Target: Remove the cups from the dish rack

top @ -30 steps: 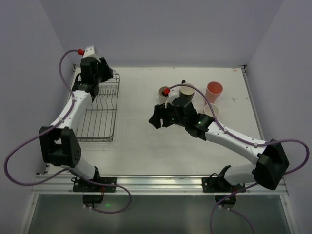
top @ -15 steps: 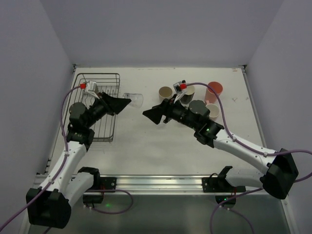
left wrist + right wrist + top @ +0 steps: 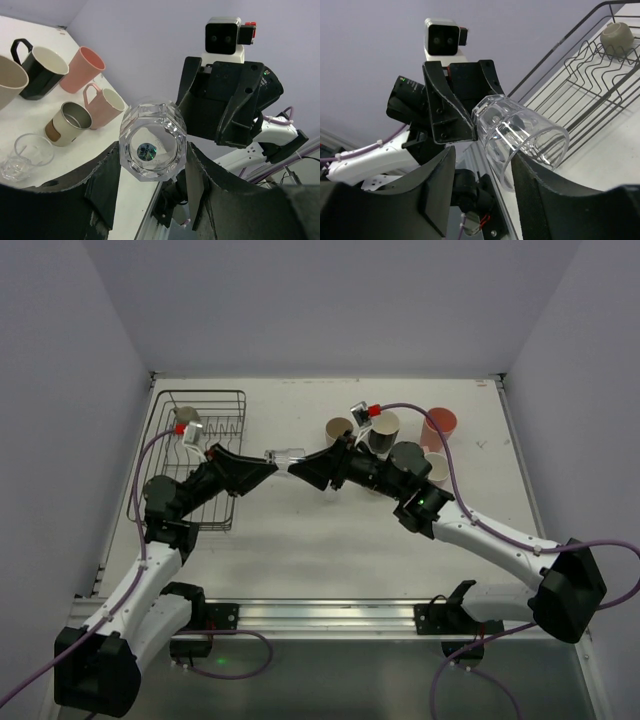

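**One clear glass aloft between our two arms**

We see the left gripper (image 3: 262,468) pressed tight on the faceted base of a clear glass (image 3: 152,145). The glass lies on its side in the air above the middle of the table (image 3: 300,560), away from the dish rack (image 3: 205,392) at the far left corner. The right gripper (image 3: 482,157) faces it with its fingers spread to either side of the glass's wall, one of them at the open mouth. We make out a gap on one side and cannot tell about the other.

A round blue-green sticker (image 3: 146,149) shows through the base, its print too small for us to read.

In the far right part of the table stand a beige tumbler (image 3: 10,80), a black mug (image 3: 40,70), a salmon-pink tumbler (image 3: 82,67), a pale pink mug (image 3: 105,105), a grey metal cup (image 3: 70,122) with a brown band, and a second clear glass (image 3: 31,152).

A rounded beige piece (image 3: 617,34) sits in a corner of the rack; we cannot tell whether it is a cup.
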{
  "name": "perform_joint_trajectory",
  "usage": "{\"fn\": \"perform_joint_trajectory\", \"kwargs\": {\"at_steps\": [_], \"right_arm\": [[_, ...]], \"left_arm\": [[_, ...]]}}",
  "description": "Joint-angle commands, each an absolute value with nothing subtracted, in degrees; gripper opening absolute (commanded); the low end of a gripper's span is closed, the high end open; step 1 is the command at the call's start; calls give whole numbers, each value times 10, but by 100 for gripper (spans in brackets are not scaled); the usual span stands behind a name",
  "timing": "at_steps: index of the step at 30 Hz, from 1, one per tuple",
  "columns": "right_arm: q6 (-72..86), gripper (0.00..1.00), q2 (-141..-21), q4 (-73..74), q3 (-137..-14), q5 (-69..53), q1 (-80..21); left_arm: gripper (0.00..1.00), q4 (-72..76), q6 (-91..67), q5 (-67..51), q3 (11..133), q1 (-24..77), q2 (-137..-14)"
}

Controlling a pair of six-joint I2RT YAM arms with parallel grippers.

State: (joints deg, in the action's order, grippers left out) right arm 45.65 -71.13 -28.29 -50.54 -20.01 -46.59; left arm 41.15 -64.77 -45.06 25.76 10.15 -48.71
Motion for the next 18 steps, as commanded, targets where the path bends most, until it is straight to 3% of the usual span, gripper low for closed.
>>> {"fn": "perform_joint_trajectory", "kwargs": {"at_steps": [1, 5, 7, 8, 9, 10, 11, 14, 18], "right_arm": [[482, 49, -716, -354, -533, -209, -464], [493, 23, -729, -353, -540, -199, -464], [497, 22, -736, -349, -544, -199, -463], [497, 18, -739, -345, -550, -197, -463], [496, 5, -741, -336, -555, -195, -462], [481, 2, -743, -298, -562, -189, -461], [469, 0, -742, -271, -580, -180, -460], [391, 0, -736, -125, -613, -130, -458], [284, 0, -761, 115, -703, -79, -449]], "left_arm": [[30, 445, -648, -468, 257, 105, -475], [56, 321, -558, -446, 284, 105, -450], [59, 302, -546, -441, 288, 105, -444], [66, 301, -540, -442, 288, 105, -441], [71, 295, -531, -442, 293, 105, -441], [77, 252, -519, -440, 301, 105, -441], [87, 209, -466, -424, 315, 105, -441], [100, 0, -322, -326, 403, 105, -435], [100, -159, -216, -179, 473, 105, -411]]}}
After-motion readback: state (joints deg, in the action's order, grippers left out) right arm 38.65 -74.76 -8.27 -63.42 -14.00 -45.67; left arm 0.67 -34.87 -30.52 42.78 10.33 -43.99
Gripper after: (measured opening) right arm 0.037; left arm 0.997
